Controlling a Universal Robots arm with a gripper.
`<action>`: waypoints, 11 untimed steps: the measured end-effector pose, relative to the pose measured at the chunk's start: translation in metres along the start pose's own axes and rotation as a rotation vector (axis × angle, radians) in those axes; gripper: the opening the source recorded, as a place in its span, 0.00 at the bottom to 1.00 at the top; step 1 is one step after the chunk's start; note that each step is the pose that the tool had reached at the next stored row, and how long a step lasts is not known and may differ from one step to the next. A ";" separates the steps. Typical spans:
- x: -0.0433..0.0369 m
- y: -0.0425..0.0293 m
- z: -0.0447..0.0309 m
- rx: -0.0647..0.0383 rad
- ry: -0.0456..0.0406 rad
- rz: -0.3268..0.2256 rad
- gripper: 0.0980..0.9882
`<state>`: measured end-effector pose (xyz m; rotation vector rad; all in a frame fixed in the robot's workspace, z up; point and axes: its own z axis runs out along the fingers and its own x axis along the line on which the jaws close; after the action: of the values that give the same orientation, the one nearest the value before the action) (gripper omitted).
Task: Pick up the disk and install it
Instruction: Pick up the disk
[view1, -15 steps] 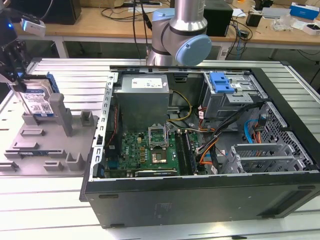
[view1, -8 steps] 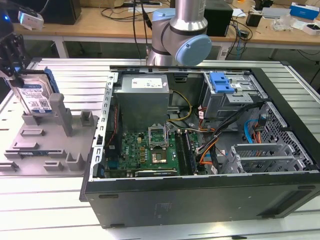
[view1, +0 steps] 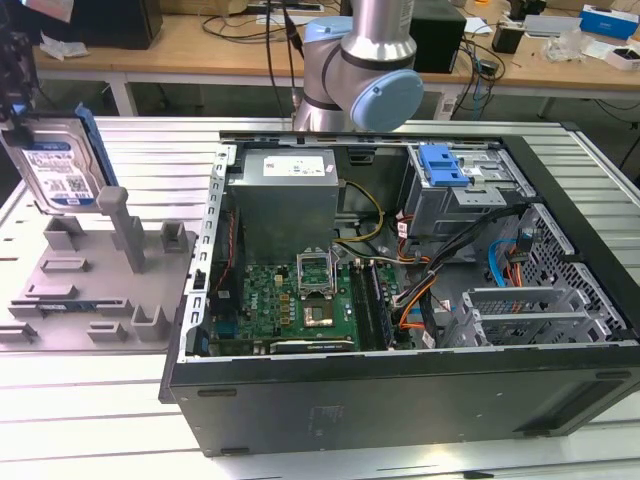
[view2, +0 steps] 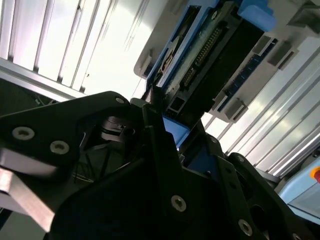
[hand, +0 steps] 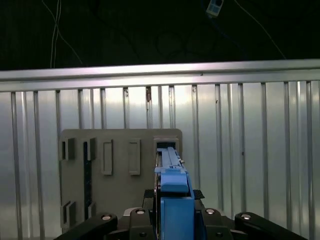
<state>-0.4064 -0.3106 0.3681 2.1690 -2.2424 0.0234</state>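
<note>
The black gripper (hand: 174, 199) is clenching the disk (view1: 60, 170) by its bright blue plastic bracket. The disk, flat silver metal with a white-and-blue label, is hanging upright at the exterior view's left, above a grey moulded fixture (view1: 60, 300). The open computer case (view1: 400, 395) is lying to the right.

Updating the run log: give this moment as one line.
claw: shut on disk | disk: upright at grey fixture tray, outside the open computer case
</note>
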 end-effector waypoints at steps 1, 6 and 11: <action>0.0001 0.0000 -0.0054 0.000 0.0000 0.000 0.30; 0.0007 0.0001 -0.0277 0.000 0.0000 0.000 0.30; 0.0014 0.0002 -0.0548 0.000 0.0000 0.000 0.30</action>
<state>-0.4064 -0.3107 0.4229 2.1696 -2.2421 0.0235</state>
